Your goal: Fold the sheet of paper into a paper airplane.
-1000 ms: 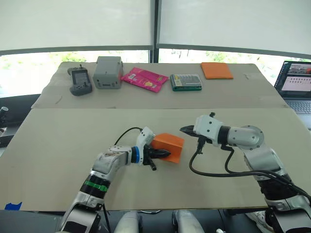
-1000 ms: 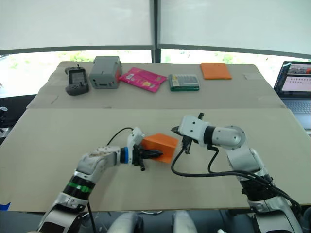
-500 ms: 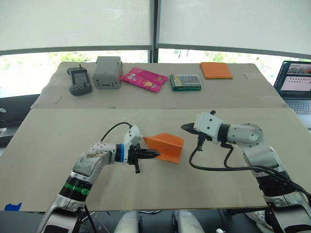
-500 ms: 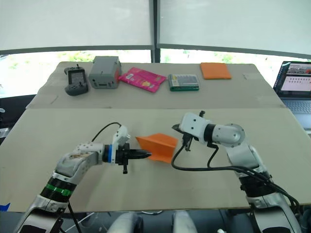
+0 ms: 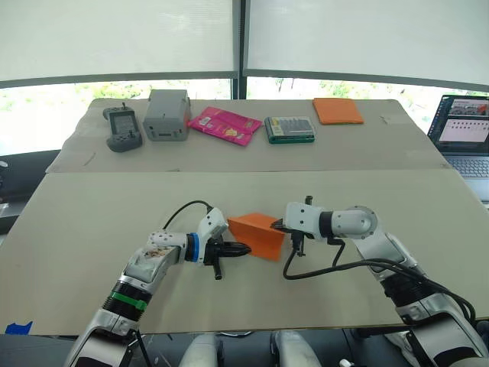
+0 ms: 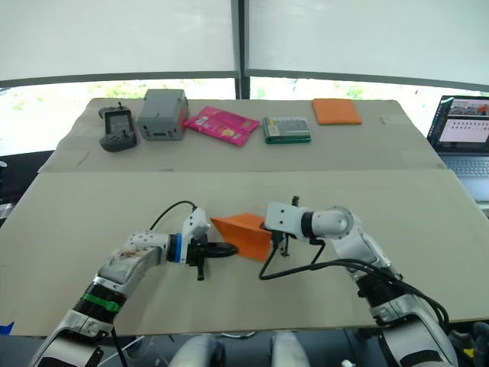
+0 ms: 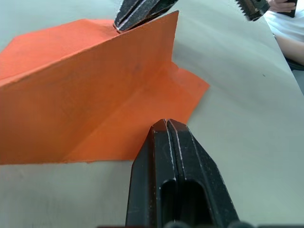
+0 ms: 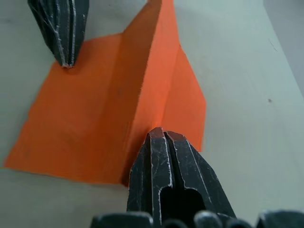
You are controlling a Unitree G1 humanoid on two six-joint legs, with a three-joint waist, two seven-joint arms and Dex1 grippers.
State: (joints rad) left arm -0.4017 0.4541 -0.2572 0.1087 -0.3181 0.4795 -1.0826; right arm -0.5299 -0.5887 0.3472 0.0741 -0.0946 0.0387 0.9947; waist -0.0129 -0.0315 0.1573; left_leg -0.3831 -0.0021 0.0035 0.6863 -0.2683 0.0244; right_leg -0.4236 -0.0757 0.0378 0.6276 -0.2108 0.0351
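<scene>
The sheet of paper (image 5: 256, 233) is bright orange and lies mid-table as a creased wedge, with one flap standing up along a ridge (image 8: 142, 80) and another lying flat (image 7: 152, 114). My left gripper (image 5: 243, 248) is shut, and its tip (image 7: 166, 124) rests on the flat flap near its edge. My right gripper (image 5: 276, 226) is shut too, its tip (image 8: 159, 132) against the end of the raised ridge on the opposite side. I cannot tell whether any paper is caught between its fingers. The two tips face each other across the paper.
Along the table's far side stand a handheld device (image 5: 122, 128), a grey box (image 5: 168, 115), a pink packet (image 5: 225, 125), a green box (image 5: 291, 129) and an orange pad (image 5: 338, 111). A laptop (image 5: 462, 134) sits at the right. A person's arm (image 7: 285, 28) is beyond the table.
My right gripper has moved left from clear of the paper to its raised ridge. The paper has opened from a boxy fold into a flatter wedge, and the left gripper has shifted onto its flat flap.
</scene>
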